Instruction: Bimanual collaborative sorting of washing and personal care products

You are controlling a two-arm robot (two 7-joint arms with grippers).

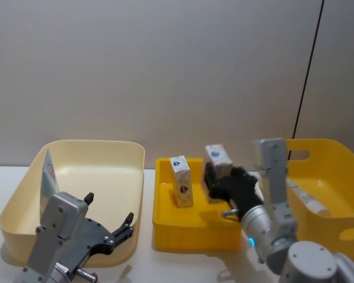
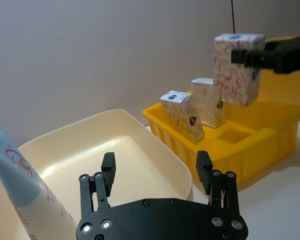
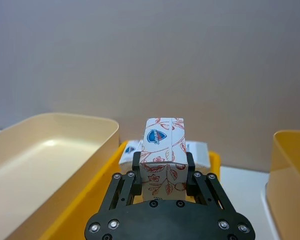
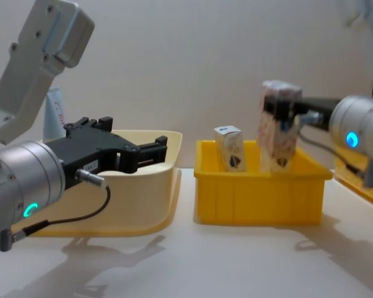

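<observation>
My right gripper is shut on a small white carton with a blue emblem and orange print. It holds the carton upright over the right part of the small yellow tray. Another carton stands in the tray's left part, and the left wrist view shows two cartons standing there. A pale-blue tube leans on the left wall of the cream bin. My left gripper hovers open over that bin's near edge, holding nothing. A second tube lies in the yellow bin on the right.
The large yellow bin stands at the right, close beside the tray. The cream bin sits left of the tray with a narrow gap between them. White tabletop stretches in front of all three containers.
</observation>
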